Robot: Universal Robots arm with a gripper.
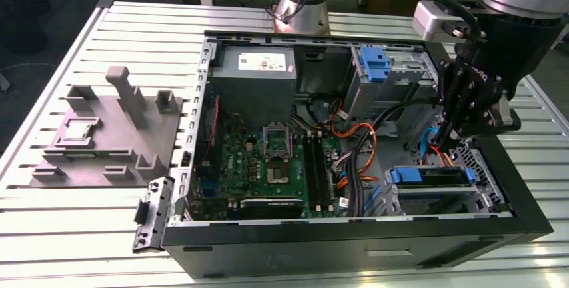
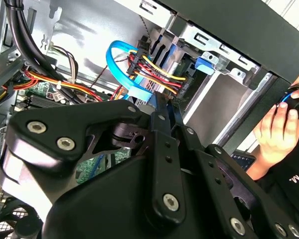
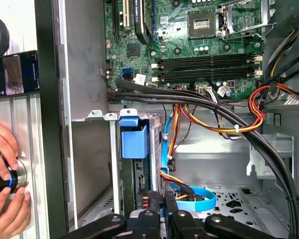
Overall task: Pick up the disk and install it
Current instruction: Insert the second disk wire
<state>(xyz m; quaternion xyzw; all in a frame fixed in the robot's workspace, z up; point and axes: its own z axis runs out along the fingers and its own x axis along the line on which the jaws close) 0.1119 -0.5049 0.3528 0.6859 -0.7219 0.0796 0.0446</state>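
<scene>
Hovering inside the case [image 1: 524, 188], gripper [image 1: 442, 143] fingers nearly together, holding a cable. Disk [image 1: 430, 176] sits in the drive cage just below it, blue carrier [image 3: 134, 138] facing out, cables [image 2: 152, 69] beside.

1. The exterior view looks down from high on the open computer case [image 1: 356, 235] lying on the slatted table [image 1: 80, 235].
2. Both wrist views sit close inside the case, behind the gripper [image 3: 159, 209].
3. All three share the blue drive carrier [image 3: 133, 139] and the motherboard [image 1: 276, 161].
</scene>
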